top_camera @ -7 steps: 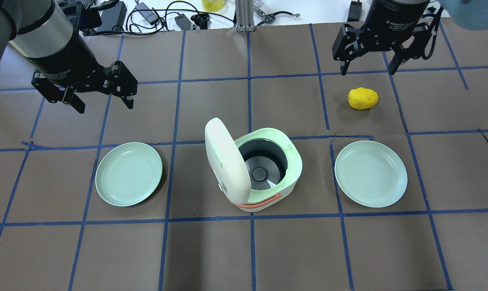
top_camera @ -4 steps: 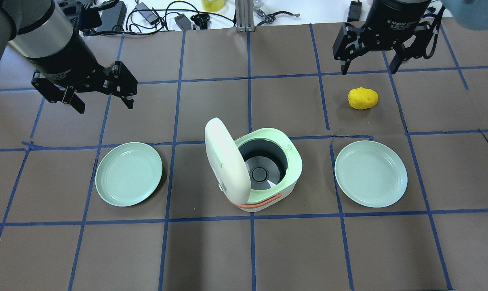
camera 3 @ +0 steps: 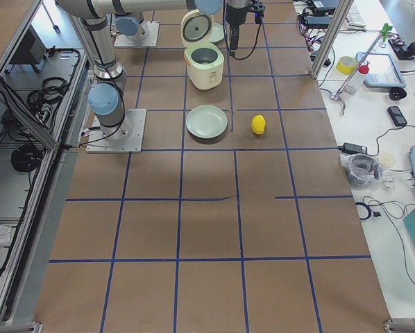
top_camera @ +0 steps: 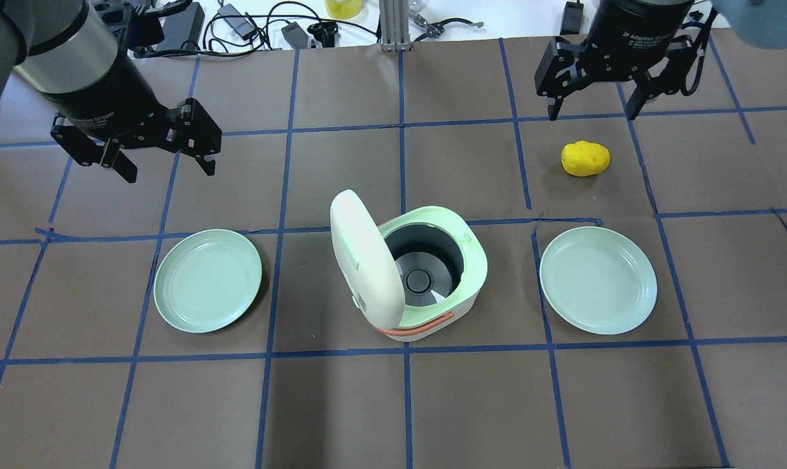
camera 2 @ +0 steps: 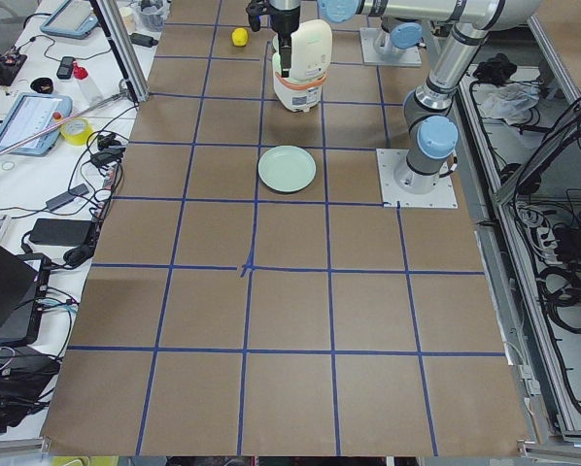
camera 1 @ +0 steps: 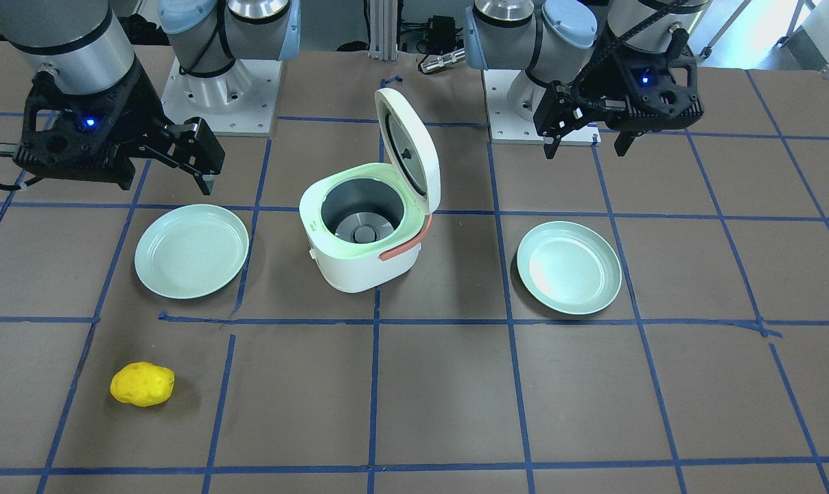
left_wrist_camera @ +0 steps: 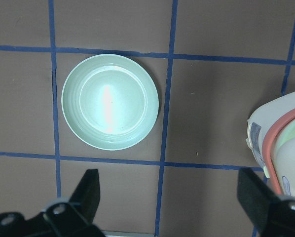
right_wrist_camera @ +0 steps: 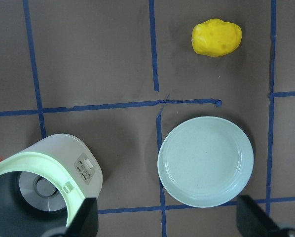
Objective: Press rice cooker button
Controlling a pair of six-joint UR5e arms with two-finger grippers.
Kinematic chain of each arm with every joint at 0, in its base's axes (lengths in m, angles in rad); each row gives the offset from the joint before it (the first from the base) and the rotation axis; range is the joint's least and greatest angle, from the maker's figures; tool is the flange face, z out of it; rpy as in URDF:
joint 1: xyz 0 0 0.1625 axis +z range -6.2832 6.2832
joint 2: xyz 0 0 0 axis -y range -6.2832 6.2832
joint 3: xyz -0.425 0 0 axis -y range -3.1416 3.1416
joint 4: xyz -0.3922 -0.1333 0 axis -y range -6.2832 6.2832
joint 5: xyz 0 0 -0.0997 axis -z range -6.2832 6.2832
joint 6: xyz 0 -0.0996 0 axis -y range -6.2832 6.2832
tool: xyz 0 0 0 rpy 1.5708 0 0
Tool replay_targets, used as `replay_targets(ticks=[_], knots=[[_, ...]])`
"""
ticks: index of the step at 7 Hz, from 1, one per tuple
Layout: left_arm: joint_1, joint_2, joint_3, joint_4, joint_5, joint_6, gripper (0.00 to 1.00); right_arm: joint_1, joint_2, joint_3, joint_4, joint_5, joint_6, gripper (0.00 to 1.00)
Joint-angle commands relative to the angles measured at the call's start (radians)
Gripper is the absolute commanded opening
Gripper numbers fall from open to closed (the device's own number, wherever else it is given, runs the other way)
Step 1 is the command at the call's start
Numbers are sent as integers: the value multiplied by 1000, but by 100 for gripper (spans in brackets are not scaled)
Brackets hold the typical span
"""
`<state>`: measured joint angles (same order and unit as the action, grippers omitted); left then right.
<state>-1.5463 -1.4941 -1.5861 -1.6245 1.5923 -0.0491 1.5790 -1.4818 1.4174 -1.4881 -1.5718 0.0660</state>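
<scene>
Sitting centred on the surface [top_camera: 432, 404] between two plates [top_camera: 208, 280], the rice cooker [top_camera: 477, 264] looks light and slide-prone, so its small button [right_wrist_camera: 88, 164] wants a straight, braced push; both arms' jaws hang spread and empty.

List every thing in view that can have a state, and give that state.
rice cooker, inside empty
lid, swung up, open
button, no tool touching it
left plate, empty
right plate, empty
potato, lying loose, off both plates
left tool, open, holding nothing
right tool, open, holding nothing
</scene>
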Motion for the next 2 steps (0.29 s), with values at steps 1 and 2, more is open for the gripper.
replay_targets(ticks=[1,2], knots=[[0,0,0,0,0,0,100,0,0,0,0,-1,0,100],[0,0,0,0,0,0,100,0,1,0,2,-2,0,100]])
